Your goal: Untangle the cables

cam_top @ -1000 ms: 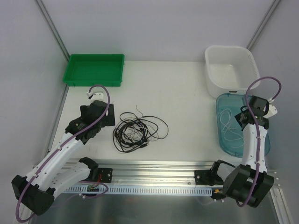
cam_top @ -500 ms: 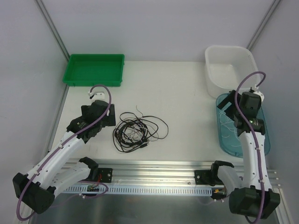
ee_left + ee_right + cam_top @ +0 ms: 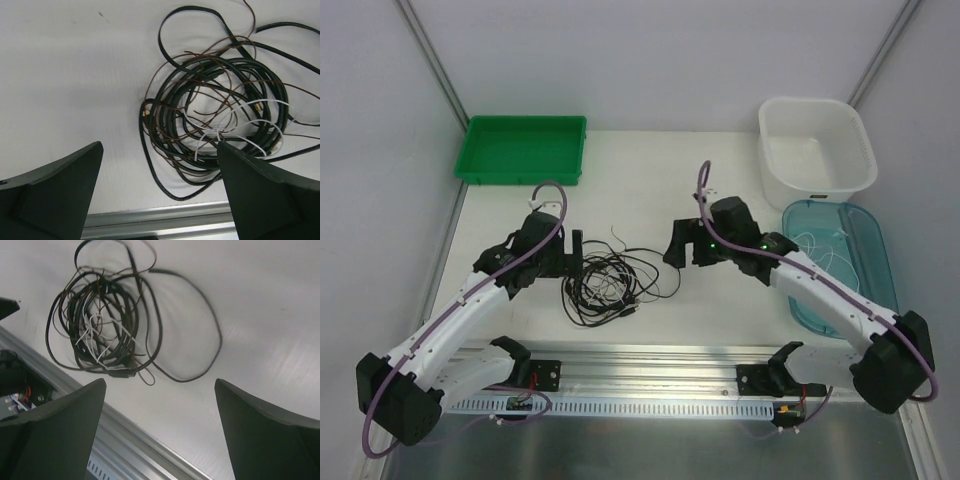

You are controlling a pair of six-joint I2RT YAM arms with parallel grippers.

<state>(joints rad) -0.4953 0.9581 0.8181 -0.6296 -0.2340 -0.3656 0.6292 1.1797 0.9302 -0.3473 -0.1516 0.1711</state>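
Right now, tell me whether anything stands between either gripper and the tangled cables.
Nothing visible does. The left gripper, jaws open, hangs at the left edge of the cables. The right gripper, also open, is just to their right, with only bare table between.

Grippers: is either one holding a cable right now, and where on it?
Nothing is held. The left gripper and the right gripper both stand open above the cables, which lie tangled on the table.

The cables [image 3: 617,285] lie on the table [image 3: 650,180] between the left fingers [image 3: 577,248] and the right fingers [image 3: 677,241].
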